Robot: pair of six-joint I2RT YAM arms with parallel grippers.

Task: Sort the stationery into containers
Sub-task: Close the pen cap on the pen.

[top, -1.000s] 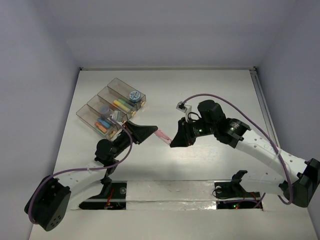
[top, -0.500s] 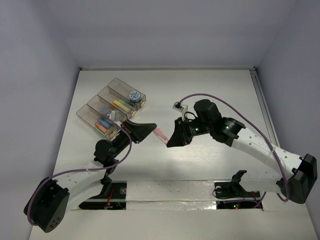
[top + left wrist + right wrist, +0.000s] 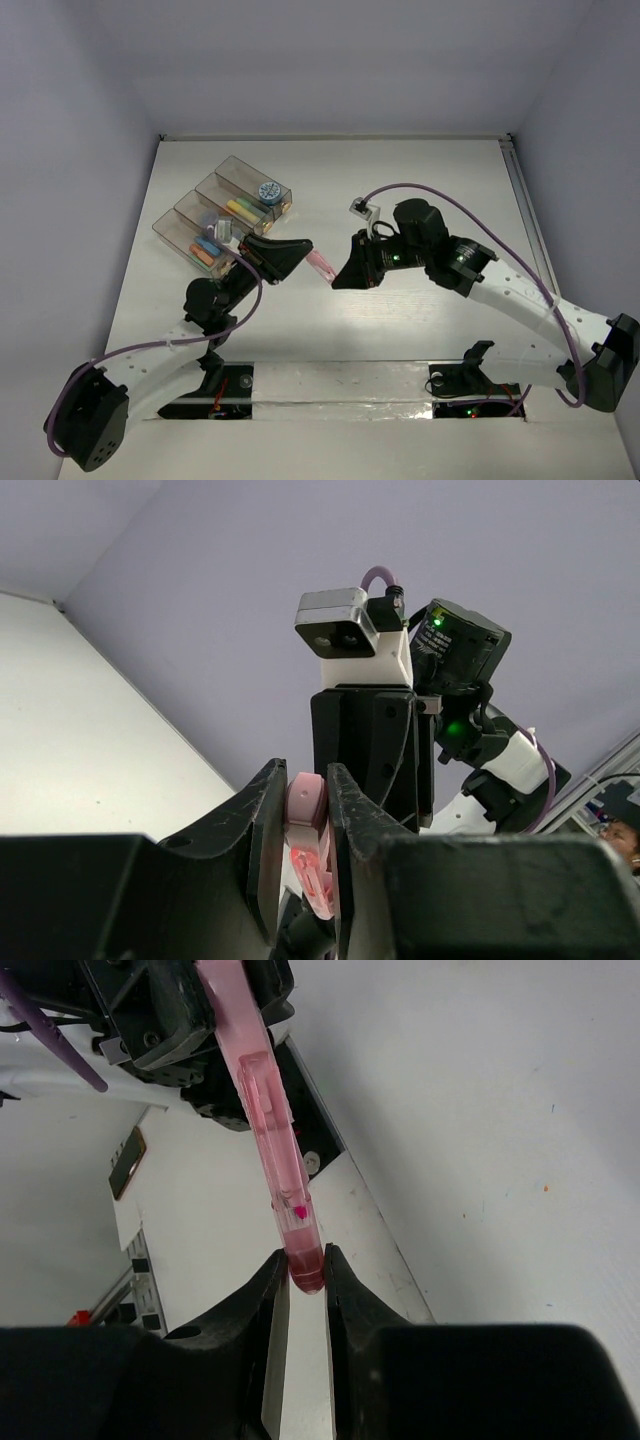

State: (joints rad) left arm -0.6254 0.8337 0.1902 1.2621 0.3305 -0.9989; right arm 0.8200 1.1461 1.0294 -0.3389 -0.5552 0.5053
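Mostly done. The containers [image 3: 222, 172] at the far left of the tabletop [image 3: 430, 180] already hold sorted pieces: a blue roll [image 3: 268, 190] in the farthest box, a yellow pen [image 3: 240, 208] in the next one, and orange and blue pens [image 3: 207, 248] in the nearer ones. The contents of the middle box are too small to tell. Left to do is the pink pen [image 3: 320, 266], which is up off the surface near the middle, just right of the containers, spanning the gap between the two arms. The left fingers [image 3: 266, 815] are clenched on one end and the right fingers [image 3: 272, 1290] are clenched on the tip, so it reads as a hand-over and the pen is not yet boxed. No other loose piece shows outside the boxes, so this is probably the last one. The tabletop is plain white and matte, with a glossy strip along the near edge by the arm bases. Bare pale grey-lilac walls close it in on three sides.
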